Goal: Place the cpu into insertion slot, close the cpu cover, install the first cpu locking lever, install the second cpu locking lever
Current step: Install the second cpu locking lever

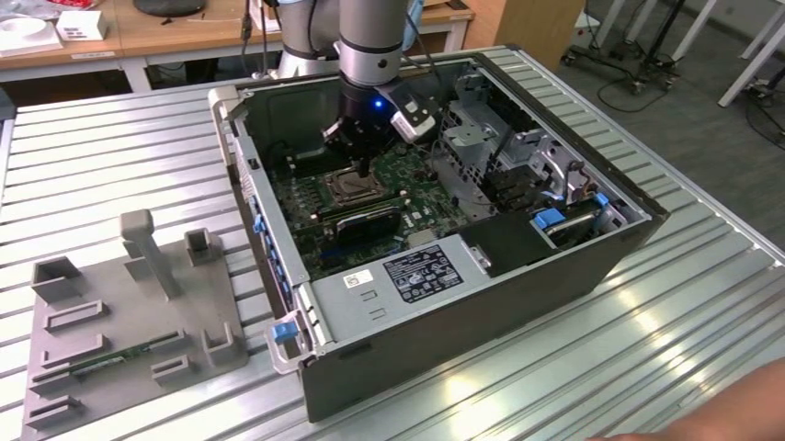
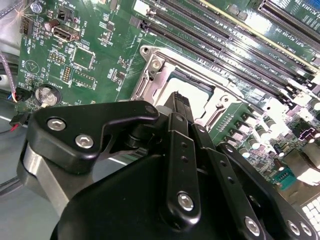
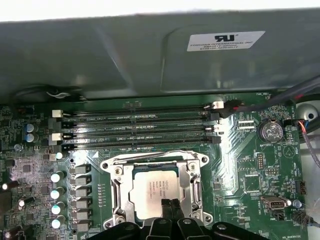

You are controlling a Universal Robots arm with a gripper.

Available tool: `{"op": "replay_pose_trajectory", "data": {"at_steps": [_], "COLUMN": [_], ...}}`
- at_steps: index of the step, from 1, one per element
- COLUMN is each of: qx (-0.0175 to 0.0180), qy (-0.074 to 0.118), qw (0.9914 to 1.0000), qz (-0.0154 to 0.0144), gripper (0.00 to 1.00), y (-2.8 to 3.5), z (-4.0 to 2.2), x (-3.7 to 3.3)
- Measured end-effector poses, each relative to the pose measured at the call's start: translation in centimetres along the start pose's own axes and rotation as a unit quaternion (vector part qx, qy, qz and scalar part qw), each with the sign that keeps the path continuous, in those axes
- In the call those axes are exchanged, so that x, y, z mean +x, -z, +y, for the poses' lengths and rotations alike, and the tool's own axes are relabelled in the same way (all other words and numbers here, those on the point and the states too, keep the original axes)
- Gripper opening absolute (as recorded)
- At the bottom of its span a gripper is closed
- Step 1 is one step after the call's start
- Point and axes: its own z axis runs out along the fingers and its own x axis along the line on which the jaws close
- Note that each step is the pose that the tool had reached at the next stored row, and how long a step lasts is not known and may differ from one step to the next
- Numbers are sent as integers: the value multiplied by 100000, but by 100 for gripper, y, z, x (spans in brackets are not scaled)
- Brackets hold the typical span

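Note:
The cpu point(image 3: 152, 187) lies flat in the insertion slot point(image 3: 112, 167), its dull silver top showing through the square cut-out of the cpu cover point(image 3: 192, 187), which lies down over it. My gripper point(image 3: 170, 204) hangs just above the edge of the cpu and cover. Its black fingertips are shut together with nothing between them. In the second wrist view the gripper point(image 2: 178, 97) points down at the cover point(image 2: 220, 97) and the cpu point(image 2: 192, 82). In the exterior view the gripper point(image 1: 364, 168) stands over the slot point(image 1: 349, 190) inside the open computer case.
Long black memory slots point(image 3: 135, 127) run beside the socket, with the case wall point(image 3: 150, 55) behind them. A row of capacitors point(image 3: 57, 192) and a coin battery point(image 3: 270, 131) flank it. The drive cage point(image 1: 472, 138) and power supply point(image 1: 417, 271) stand close by. A grey fixture point(image 1: 123, 312) sits on the table.

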Motion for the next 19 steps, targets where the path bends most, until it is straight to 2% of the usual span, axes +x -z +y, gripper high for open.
{"op": "replay_pose_trajectory", "data": {"at_steps": [4, 10, 19], "qx": [-17, -23, -62], "qy": [10, 15, 11], "qw": [100000, 100000, 100000], "qz": [-213, -258, -255], "gripper": [11, 11, 11], "y": [1, 1, 22], "z": [-1, -3, -56], "x": [21, 26, 21]}}
